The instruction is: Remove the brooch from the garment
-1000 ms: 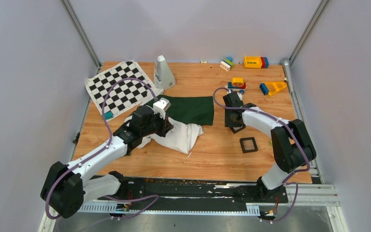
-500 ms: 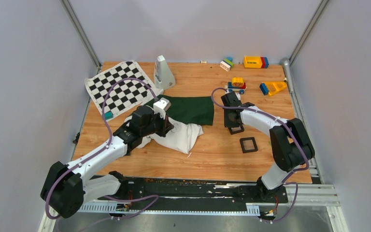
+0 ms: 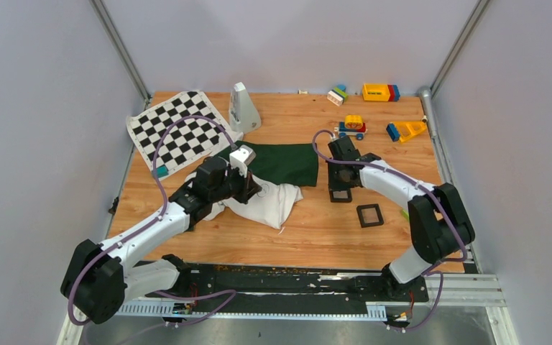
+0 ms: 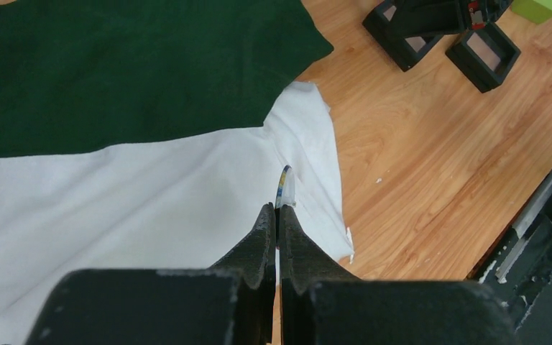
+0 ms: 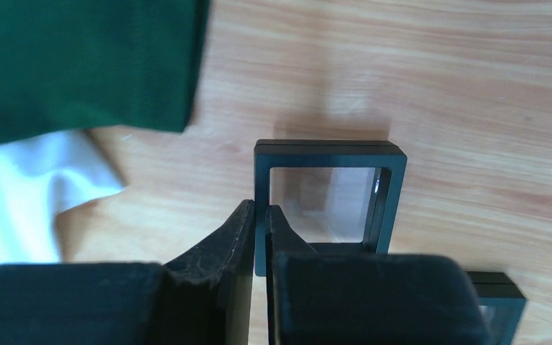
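Note:
The garment [image 3: 273,203] lies crumpled at mid-table, white body in front and dark green sleeve [image 3: 287,164] behind. My left gripper [image 3: 253,188] sits over the white cloth [image 4: 151,187], shut. A thin yellowish sliver, the brooch [image 4: 284,185], sticks out edge-on from its fingertips [image 4: 278,210]. My right gripper [image 3: 341,188] is right of the sleeve, its fingers closed on the left wall of a small black square tray [image 5: 330,152] with a clear middle; the wall runs between the two fingertips [image 5: 261,210].
A second black square tray [image 3: 370,215] lies just right of the held one. A chequered mat [image 3: 176,129] and a white cone-shaped object [image 3: 243,108] stand at the back left. Coloured toy blocks [image 3: 379,92] and a toy car [image 3: 351,126] sit at the back right.
My right gripper has closed onto the tray's wall and shifted slightly left with it. The left arm has stayed still.

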`<state>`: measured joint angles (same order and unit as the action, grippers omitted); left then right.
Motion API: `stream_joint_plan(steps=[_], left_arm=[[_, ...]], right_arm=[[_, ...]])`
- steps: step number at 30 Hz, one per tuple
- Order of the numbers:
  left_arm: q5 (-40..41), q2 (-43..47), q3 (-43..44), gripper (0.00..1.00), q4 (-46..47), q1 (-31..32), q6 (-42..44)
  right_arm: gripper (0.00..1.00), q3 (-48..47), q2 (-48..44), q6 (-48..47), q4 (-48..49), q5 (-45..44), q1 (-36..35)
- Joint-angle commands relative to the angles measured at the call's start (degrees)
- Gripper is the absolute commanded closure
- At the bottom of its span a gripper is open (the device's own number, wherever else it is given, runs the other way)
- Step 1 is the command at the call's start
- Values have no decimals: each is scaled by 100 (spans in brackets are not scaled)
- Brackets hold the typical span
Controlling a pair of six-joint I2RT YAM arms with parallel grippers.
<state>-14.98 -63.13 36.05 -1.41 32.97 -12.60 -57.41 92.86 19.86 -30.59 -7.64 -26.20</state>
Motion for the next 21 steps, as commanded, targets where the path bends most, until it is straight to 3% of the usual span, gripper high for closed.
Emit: stream_joint_plan(steps=[1, 11, 18, 19, 21], left_arm=[[-436, -50, -24, 100, 490, -4, 16], [-1217, -241, -368, 100, 1551, 219, -411], [-2156, -1174, -415, 100, 2916, 223, -1343], [-2287, -1285, -378, 100, 3858, 226, -1489], [-2239, -1621, -221, 100, 2979, 217, -1526]], right_arm=[[96, 138, -703, 201, 360, 1363, -35], [96, 973, -1634, 853, 1450, 3714, -35], [100, 1605, -2016, 1123, 2241, 4094, -35], [100, 1643, -2006, 1172, 2308, 4087, -39], [100, 1671, -1951, 1242, 2363, 4030, -46]])
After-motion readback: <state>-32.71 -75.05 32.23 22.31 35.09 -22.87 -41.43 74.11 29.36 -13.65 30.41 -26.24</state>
